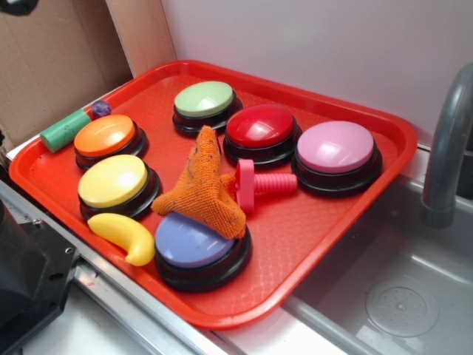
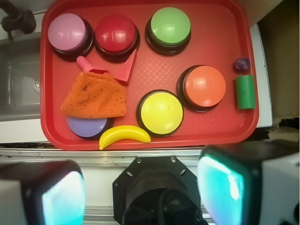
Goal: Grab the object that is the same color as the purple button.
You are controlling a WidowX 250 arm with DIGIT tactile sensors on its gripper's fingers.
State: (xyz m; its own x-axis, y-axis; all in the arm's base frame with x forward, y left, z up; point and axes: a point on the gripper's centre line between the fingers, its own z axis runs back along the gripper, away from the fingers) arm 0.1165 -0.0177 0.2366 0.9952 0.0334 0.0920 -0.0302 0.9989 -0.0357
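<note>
Presently, the object, a small dark purple lump, is seen at one end of the red tray, just beside the green cylinder and near the orange button. In the exterior view it is tucked between the cylinder and the orange button, close to the tray's rim.

Several risks can be judged from this layout. The lump is small and roundish, so it could be rolled away or squeezed out if the close is made off-centre. The cylinder sits so near that it might be nudged or pinched instead, and the tray rim leaves little room on that side. The purple button, half covered by the orange cloth, could be mistaken for the target, since only its colour is meant as a cue.

The gripper is seen clearly only in the wrist view, hanging above the counter edge, well apart from the tray contents. Its fingers are spread wide; nothing is held or touched.
</note>
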